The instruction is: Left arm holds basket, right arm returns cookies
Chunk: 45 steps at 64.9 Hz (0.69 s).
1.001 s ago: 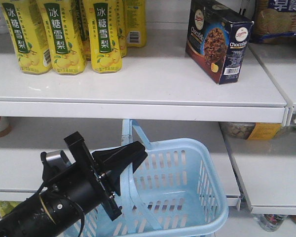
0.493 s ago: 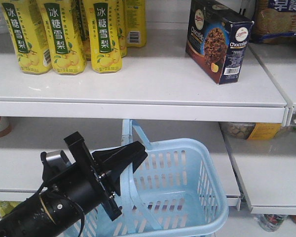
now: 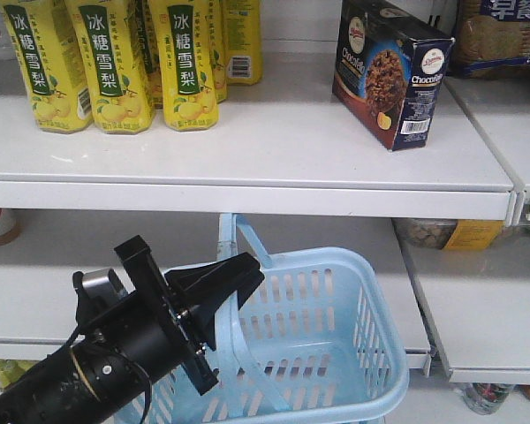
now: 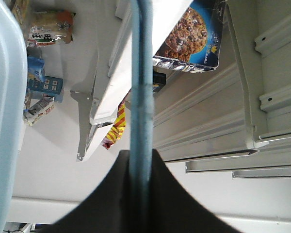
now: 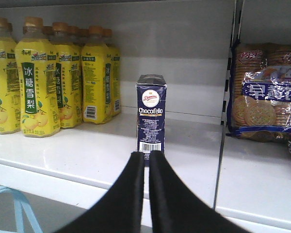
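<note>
Nothing has moved in the last second. The cookies stand alone on the top shelf, right of the yellow bottles. The left gripper pinches the handle of the basket below. Only the right wrist view shows the right gripper, pressed together, empty, still well short of the box.

The white shelf carries yellow bottles and the cookies (standing upright).
</note>
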### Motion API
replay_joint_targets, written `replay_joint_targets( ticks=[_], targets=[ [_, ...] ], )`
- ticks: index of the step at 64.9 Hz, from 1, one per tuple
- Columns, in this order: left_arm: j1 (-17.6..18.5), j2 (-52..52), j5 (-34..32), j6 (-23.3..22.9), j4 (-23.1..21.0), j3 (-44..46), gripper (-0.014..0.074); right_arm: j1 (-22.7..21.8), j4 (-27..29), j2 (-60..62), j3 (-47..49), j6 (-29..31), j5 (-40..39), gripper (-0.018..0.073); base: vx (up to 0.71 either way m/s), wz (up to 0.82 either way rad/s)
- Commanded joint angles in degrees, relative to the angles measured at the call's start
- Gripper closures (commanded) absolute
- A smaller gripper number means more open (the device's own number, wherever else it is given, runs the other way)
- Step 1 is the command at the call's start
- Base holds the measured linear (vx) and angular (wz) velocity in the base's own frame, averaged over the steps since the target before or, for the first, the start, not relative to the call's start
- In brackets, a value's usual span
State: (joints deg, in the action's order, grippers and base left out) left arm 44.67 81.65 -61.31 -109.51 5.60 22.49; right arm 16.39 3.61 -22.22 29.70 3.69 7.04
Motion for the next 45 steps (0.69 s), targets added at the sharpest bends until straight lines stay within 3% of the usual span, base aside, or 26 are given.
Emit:
replay_joint_targets(
  ticks=[1, 23, 45],
  targets=[
    [0.36, -1.99, -17.10, 0.42, -1.08, 1.66, 0.0599, -0.34, -0.20, -0.34, 1.58, 0.33, -3.90, 0.0570, 0.00, 0.00],
    [0.36, -2.68, -16.43, 0.42, 1.03, 1.66, 0.0599, -0.34, -0.20, -0.34, 1.58, 0.33, -3.92, 0.0570, 0.00, 0.00],
    [0.36, -10.82, -4.40, 0.24, 5.44, -1.38, 0.0599, -0.34, -0.20, -0.34, 1.58, 0.33, -3.88, 0.0570, 0.00, 0.00]
  ],
)
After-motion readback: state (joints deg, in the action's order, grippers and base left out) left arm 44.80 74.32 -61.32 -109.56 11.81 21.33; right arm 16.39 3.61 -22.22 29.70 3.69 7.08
